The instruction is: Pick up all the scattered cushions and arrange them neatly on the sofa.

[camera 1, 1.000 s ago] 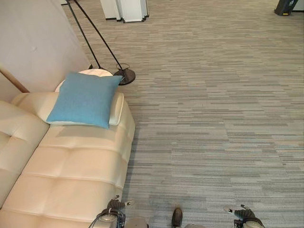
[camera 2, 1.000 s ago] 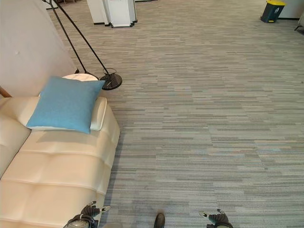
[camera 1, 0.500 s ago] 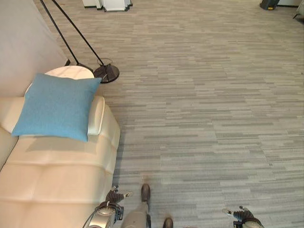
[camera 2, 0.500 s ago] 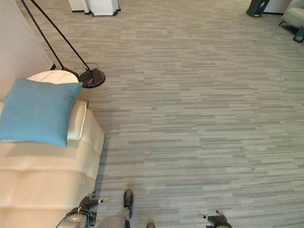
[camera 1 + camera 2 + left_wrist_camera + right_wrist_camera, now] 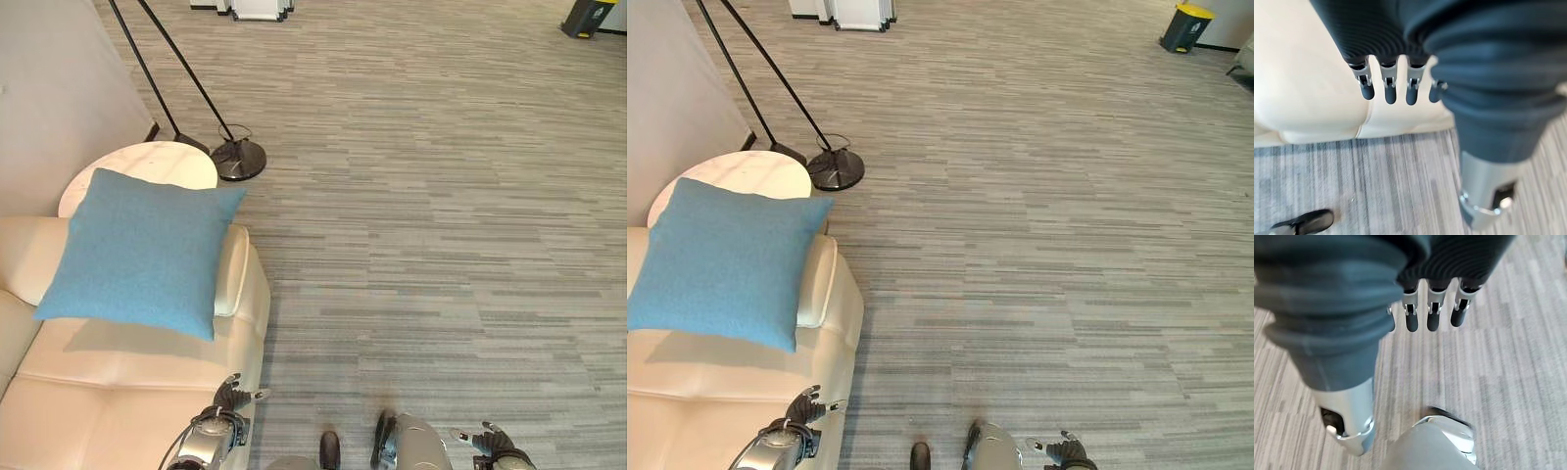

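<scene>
A: What's changed versus half a second back?
B: Whole picture shifts, so the head camera moves, not the things. The blue cushion sits bigger and further right in view, leaning on the cream sofa armrest, same spot on the sofa as before.
A: Hands?
B: Left hand hangs by the sofa's front edge, fingers straight and relaxed, nothing in it. Right hand hangs over the striped carpet, fingers straight too, empty.
A: Anything else around?
B: Round white side table behind the cushion, floor lamp base beside it on the carpet, yellow-lidded bin far off.
A: Task meaning?
B: One cushion is on the sofa already. No cushion lies on the visible carpet. My guess is the robot is walking forward along the sofa, towards the blue cushion, no grasp yet.
</scene>
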Tool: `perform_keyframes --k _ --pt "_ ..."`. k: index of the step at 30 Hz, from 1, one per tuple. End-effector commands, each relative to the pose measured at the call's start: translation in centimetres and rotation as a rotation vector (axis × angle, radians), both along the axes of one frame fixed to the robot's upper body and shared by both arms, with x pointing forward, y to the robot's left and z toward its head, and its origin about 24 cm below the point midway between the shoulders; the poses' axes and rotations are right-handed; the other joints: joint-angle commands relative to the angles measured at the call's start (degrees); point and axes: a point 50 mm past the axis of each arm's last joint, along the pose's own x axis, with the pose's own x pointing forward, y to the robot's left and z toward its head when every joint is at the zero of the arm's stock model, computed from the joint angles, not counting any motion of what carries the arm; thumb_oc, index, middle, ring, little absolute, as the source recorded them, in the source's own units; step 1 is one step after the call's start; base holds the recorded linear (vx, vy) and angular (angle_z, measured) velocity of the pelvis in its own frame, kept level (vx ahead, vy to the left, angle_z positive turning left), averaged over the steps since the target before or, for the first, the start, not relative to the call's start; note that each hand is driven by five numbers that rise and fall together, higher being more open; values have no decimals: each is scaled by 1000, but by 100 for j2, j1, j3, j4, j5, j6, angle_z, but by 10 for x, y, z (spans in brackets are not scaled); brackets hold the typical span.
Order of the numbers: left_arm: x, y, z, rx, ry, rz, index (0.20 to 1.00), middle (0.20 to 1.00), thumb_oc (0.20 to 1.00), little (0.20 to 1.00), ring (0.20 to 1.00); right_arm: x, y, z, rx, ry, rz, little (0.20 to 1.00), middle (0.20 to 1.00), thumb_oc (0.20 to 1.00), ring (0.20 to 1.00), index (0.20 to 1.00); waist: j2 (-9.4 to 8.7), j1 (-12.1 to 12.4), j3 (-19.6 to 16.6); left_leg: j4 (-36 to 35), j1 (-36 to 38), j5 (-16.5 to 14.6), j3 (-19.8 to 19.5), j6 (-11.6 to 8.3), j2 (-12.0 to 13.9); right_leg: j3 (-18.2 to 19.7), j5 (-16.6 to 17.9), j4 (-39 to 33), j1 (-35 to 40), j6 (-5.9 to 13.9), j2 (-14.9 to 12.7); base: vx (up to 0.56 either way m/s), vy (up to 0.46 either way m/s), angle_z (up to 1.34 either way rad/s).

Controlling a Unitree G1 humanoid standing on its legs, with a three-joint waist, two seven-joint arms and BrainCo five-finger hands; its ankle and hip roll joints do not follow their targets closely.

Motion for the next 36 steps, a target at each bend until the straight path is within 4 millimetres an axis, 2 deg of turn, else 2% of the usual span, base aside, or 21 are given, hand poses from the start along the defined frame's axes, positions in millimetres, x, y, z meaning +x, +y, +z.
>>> perform_keyframes --k 1,5,6,7,9,10,12,13,14,16,18,19,20,22,23,24,26,30,33,35,36 --pt "10 2 8 13 -62 -9 1000 1000 1000 1000 1000 -5 -10 0 -28 23 -26 1000 1000 1000 1000 1000 -158 22 72 -53 203 -466 63 -330 398 301 1003 -1546 805 424 290 364 -115 21" --pt "5 -1 3 1 -38 -14 1000 1000 1000 1000 1000 -15 -11 -3 -27 50 -43 1000 1000 1000 1000 1000 -159 -44 -86 -31 496 -589 -92 -406 466 449 948 -1552 966 357 390 426 -153 32" --pt "1 -2 0 -12 -24 2 1000 1000 1000 1000 1000 -18 -12 -3 -27 58 -45 1000 1000 1000 1000 1000 -116 -83 -216 282 588 -577 -119 -496 596 488 879 -1343 1085 208 484 343 -142 57" --pt "1 -2 0 -11 -24 2 1000 1000 1000 1000 1000 -18 -12 -3 -27 58 -45 1000 1000 1000 1000 1000 -124 -82 -223 288 573 -573 -117 -494 587 492 888 -1351 1076 208 477 538 -246 47" --pt "-5 -3 -4 -29 3 25 1000 1000 1000 1000 1000 -17 -14 -3 -25 54 -46 1000 1000 1000 1000 1000 -83 -72 -284 1241 393 -288 -175 -672 732 462 660 -1256 1295 8 593 380 -223 10" --pt "-7 -4 -5 -33 9 24 1000 1000 1000 1000 1000 -16 -15 -2 -29 52 -46 1000 1000 1000 1000 1000 -107 -57 -274 1608 208 -202 -168 -701 712 456 642 -1347 1395 -23 594 302 -204 9" --pt "-5 -6 -6 -52 5 41 1000 1000 1000 1000 1000 -10 -20 1 -40 31 -47 1000 1000 1000 1000 1000 -139 17 -163 2828 -349 137 -253 -778 697 442 522 -1396 1688 -181 637 284 -215 1" --pt "-5 -6 -7 -55 12 46 1000 1000 1000 1000 1000 -10 -23 2 -46 34 -59 1000 1000 1000 1000 1000 -195 49 -113 3201 -730 137 -124 -746 750 386 364 -1410 1822 -280 613 225 -171 -23" --pt "-5 -6 -7 -55 12 46 1000 1000 1000 1000 1000 -10 -23 2 -46 34 -59 1000 1000 1000 1000 1000 -194 48 -115 3204 -733 135 -125 -746 751 385 363 -1410 1820 -280 614 192 -125 -22" --pt "-6 -4 -6 -57 11 67 1000 1000 1000 1000 1000 -8 -27 3 -52 29 -72 1000 1000 1000 1000 1000 -304 115 -56 2889 -1233 -172 87 -601 728 283 215 -1455 2036 -310 489 267 -79 26" --pt "-10 -2 -9 -42 36 65 1000 1000 1000 1000 1000 -9 -28 3 -55 38 -68 1000 1000 1000 1000 1000 -358 142 -67 1955 -1295 -443 182 -506 627 138 101 -1495 2197 -258 405 289 -8 43" --pt "-10 -1 -9 -38 40 61 1000 1000 1000 1000 1000 -9 -28 3 -58 42 -63 1000 1000 1000 1000 1000 -354 147 -77 1626 -1268 -381 169 -520 616 114 49 -1498 2243 -256 402 254 44 29" --pt "-13 -1 -11 -28 52 59 1000 1000 1000 1000 1000 -12 -28 2 -64 54 -57 1000 1000 1000 1000 1000 -305 99 -129 937 -1326 44 262 -609 675 15 8 -1541 2306 -264 432 286 54 34" --pt "-14 0 -12 -10 63 44 1000 1000 1000 1000 1000 -16 -28 1 -69 69 -53 1000 1000 1000 1000 1000 -265 73 -155 297 -1356 428 499 -764 760 -63 -96 -1561 2465 -264 463 239 51 31" --pt "-14 0 -12 -10 63 44 1000 1000 1000 1000 1000 -16 -28 1 -69 69 -53 1000 1000 1000 1000 1000 -266 71 -154 263 -1339 449 498 -765 755 -65 -97 -1561 2468 -264 462 228 103 37" --pt "-13 1 -11 8 70 31 1000 1000 1000 1000 1000 -18 -28 1 -73 77 -52 1000 1000 1000 1000 1000 -254 17 -179 -53 -1505 590 935 -846 833 -213 -131 -1565 2554 -265 475 264 136 40" --pt "-12 2 -11 5 64 40 1000 1000 1000 1000 1000 -18 -27 0 -74 86 -38 1000 1000 1000 1000 1000 -248 18 -236 -53 -1507 753 1136 -884 884 -303 -185 -1509 2672 -245 458 367 199 41" --pt "-18 3 -14 -3 85 52 1000 1000 1000 1000 1000 -19 -25 -1 -74 99 -8 1000 1000 1000 1000 1000 -268 22 -439 -53 -1403 588 1109 -761 826 -476 -315 -1355 2830 -116 323 320 223 28" --pt "-23 4 -14 -6 89 58 1000 1000 1000 1000 1000 -14 -12 -4 -39 92 15 1000 1000 1000 1000 1000 -379 139 -523 -53 -1005 245 1042 -476 615 -513 -148 -279 2703 114 -95 351 314 52" --pt "-21 6 -12 -10 75 63 1000 1000 1000 1000 1000 -8 -8 -4 -31 78 40 1000 1000 1000 1000 1000 -394 182 -446 -53 -806 59 998 -304 497 -495 180 631 2401 255 -375 176 240 44" --pt "-21 6 -12 -9 75 63 1000 1000 1000 1000 1000 -8 -8 -4 -31 77 40 1000 1000 1000 1000 1000 -398 182 -444 -53 -804 55 999 -297 487 -490 173 652 2394 265 -388 191 214 55"
